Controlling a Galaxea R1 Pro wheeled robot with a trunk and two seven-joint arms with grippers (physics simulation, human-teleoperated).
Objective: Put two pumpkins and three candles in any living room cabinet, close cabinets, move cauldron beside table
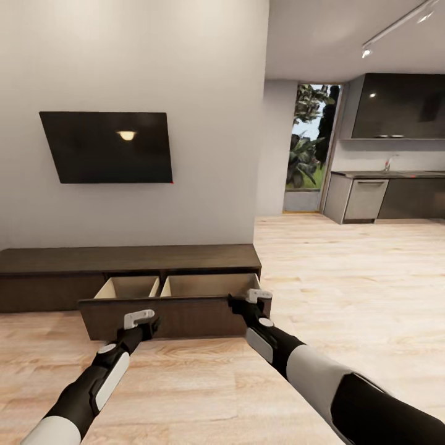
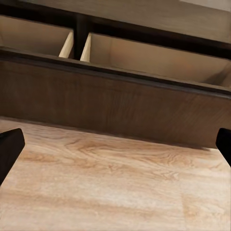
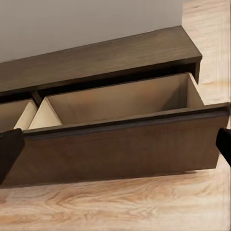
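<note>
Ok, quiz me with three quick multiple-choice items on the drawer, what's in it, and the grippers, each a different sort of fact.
1. Where does the right gripper sit?
A) at the open drawer front's right end
B) over the TV
C) at the kitchen counter

2. How many pale compartments show inside the open drawer?
A) one
B) two
C) four

3. What state is the cabinet in?
A) fully shut
B) drawer pulled out, its visible parts empty
C) drawer out, holding pumpkins

Answers: 1 A, head view shows it at the panel's right top edge. 2 B, one divider splits it. 3 B, bare pale wood shows wherever the inside is visible.
</note>
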